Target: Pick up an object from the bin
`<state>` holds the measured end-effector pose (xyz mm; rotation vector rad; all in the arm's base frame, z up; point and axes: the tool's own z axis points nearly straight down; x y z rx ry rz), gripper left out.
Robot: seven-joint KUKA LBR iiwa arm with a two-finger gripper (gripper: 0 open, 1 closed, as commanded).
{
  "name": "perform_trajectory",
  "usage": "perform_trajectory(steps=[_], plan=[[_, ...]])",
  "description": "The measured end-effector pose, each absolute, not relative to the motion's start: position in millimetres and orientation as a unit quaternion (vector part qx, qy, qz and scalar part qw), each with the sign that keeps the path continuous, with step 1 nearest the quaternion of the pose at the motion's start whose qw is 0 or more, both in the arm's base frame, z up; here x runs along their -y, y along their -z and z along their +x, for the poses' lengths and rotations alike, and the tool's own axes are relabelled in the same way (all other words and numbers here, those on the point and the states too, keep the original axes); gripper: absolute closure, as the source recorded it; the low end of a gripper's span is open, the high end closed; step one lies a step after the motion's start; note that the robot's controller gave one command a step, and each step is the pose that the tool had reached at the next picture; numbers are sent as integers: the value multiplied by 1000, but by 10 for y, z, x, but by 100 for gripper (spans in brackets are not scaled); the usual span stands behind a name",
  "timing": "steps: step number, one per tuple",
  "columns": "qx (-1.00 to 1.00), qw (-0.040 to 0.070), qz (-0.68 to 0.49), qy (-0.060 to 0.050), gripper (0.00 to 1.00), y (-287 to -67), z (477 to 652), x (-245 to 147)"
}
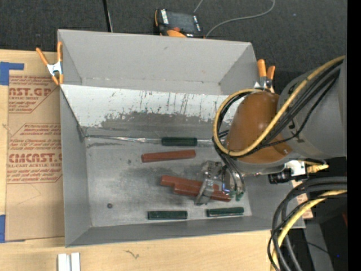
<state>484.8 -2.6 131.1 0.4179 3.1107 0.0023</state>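
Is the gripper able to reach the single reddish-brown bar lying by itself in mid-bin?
Probably yes: the reddish-brown bar lies flat with nothing on it, apart from the others, and the gripper is nearby.

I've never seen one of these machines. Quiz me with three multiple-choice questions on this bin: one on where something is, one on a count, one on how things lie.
1. The end effector hangs over:
A. bare floor at far left
B. two red sticks at lower right
C. a blue ball

2. Green sticks in the bin:
A. one
B. three
C. six

3. The green sticks:
A. stand on end
B. are piled together
C. lie flat and apart

Answers:
1 B: its tip sits above the two red sticks.
2 B: one lies near the back wall and two near the front.
3 C: each lies alone on the bin floor.
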Motion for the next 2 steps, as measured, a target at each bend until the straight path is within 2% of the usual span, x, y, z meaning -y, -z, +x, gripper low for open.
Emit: perform_trajectory(steps=[1,2], plan=[[-991,2,133,-1,100,-1654,4854,21],[-991,1,133,-1,100,-1801,4857,16]])
